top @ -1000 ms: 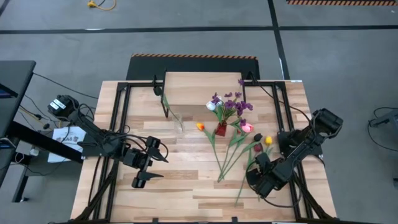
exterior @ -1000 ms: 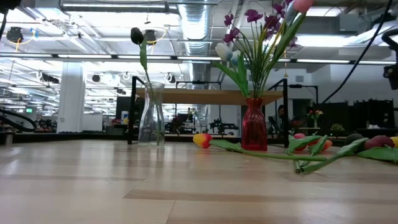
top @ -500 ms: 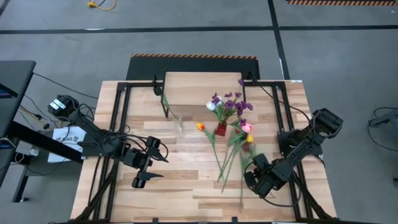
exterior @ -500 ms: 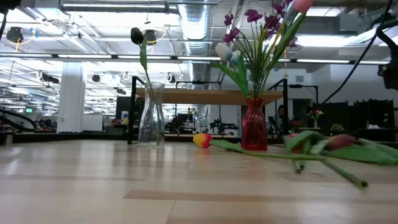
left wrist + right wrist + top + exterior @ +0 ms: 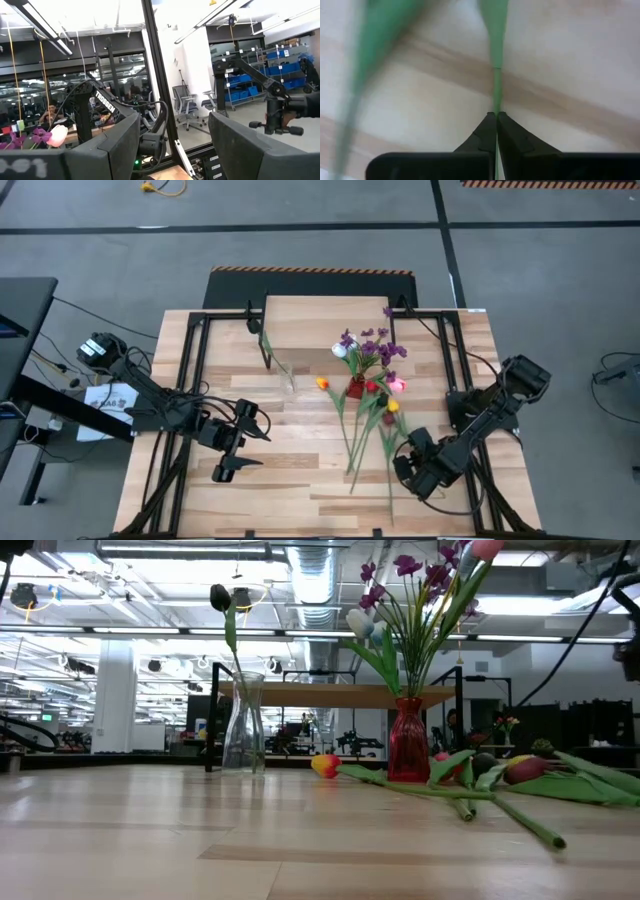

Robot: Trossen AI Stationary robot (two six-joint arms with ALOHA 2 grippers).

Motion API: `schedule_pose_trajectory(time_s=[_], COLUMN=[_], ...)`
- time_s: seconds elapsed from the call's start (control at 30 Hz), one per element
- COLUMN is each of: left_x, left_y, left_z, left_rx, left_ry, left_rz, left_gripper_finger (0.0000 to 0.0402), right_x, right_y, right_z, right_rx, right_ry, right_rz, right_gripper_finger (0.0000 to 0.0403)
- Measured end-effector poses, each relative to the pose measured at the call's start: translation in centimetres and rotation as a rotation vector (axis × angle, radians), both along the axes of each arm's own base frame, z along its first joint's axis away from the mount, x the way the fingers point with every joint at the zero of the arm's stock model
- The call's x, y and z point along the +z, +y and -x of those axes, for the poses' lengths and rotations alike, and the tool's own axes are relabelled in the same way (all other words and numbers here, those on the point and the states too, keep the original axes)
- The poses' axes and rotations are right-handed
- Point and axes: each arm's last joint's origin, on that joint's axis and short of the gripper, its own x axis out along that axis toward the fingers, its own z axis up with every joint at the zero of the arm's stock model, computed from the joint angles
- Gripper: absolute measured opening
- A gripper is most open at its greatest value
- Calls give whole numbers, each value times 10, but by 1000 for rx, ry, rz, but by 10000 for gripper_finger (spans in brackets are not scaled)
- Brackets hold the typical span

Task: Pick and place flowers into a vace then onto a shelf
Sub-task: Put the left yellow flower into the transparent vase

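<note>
The right gripper (image 5: 496,131) is pinched closed on the thin green stem of a yellow tulip (image 5: 392,406), low over the butcher-block tabletop (image 5: 300,480). Around it lie loose tulips (image 5: 500,772) beside a red glass vase (image 5: 408,745) holding purple sprigs (image 5: 420,575). Behind stands the small light-wood shelf (image 5: 350,695), with a clear glass vase (image 5: 243,725) near it. The left gripper (image 5: 240,442) waits with fingers spread at the table's left.

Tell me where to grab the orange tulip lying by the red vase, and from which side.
Take the orange tulip by its mid-stem, from straight above, closing across it: it lies flat on the tabletop, and its head sits close to the red vase. The right gripper is shut on another stem.
</note>
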Motion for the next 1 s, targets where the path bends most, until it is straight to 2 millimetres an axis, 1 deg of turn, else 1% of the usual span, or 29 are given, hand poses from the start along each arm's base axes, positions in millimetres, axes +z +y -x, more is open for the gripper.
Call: schedule_pose_trajectory(time_s=[0.03,0.13,0.23,0.47,0.6,0.8,0.9,1.0], left_x=[0,0,0,0,0,0,0,-3], left_y=[0,0,0,0,0,0,0,0], left_z=[0,0,0,0,0,0,0,-1], left_rx=[0,1,1,2,-1,-2,-2,-1], left_ry=[0,1,1,1,3,4,5,26], left_rz=[-1,-2,-2,-2,3,6,5,-9], left_gripper_finger=[226,226,226,226,226,226,226,226], right_x=[4,17,25,47,56,66,71,73], right_y=[1,8,11,33,39,42,45,50], right_z=[3,4,7,7,8,3,-3,-14], right_rx=[4,16,26,110,132,190,255,360], right_ry=[21,7,15,-44,-63,-147,-216,-328], right_rz=[1,-22,8,-53,-56,-14,3,1], right_gripper_finger=[0,0,0,0,0,0,0,0])
